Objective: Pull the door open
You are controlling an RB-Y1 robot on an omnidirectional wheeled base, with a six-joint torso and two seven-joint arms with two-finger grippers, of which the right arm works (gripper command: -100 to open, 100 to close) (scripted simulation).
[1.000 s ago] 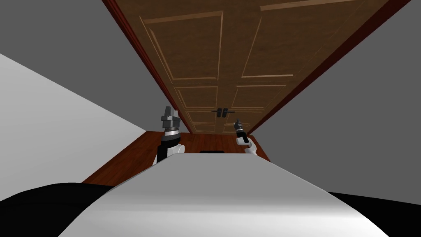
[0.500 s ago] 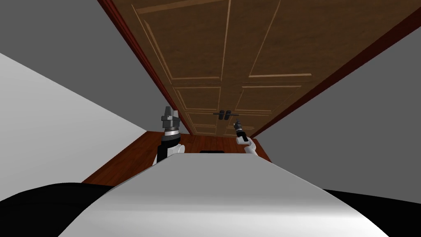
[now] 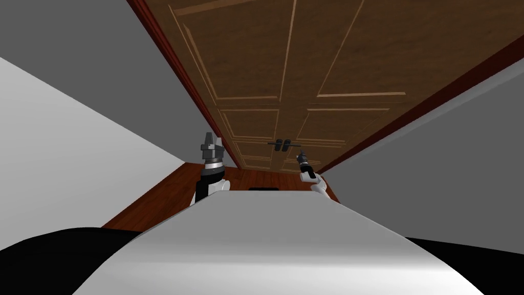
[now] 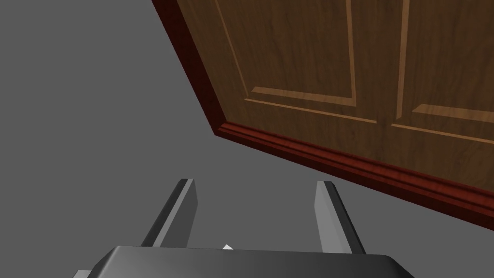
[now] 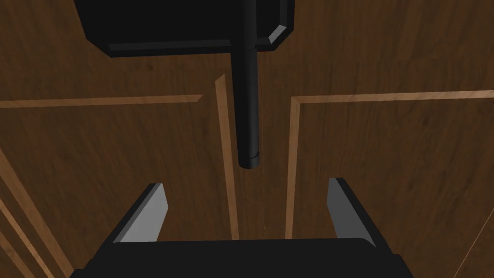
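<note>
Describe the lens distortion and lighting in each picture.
Head view: the wide lens splays the door toward the corners, and the white wall is brightest. Right wrist view: the black handle casts no shadow on the door. Left wrist view: flat, even light, no glare.

door ahead, rising from floor | lever handles paired at door's middle seam | right end effector before the right-hand lever, whose free end lies just beyond its fingertips, centred (not touching) | left end effector left of door frame, facing wall
</note>
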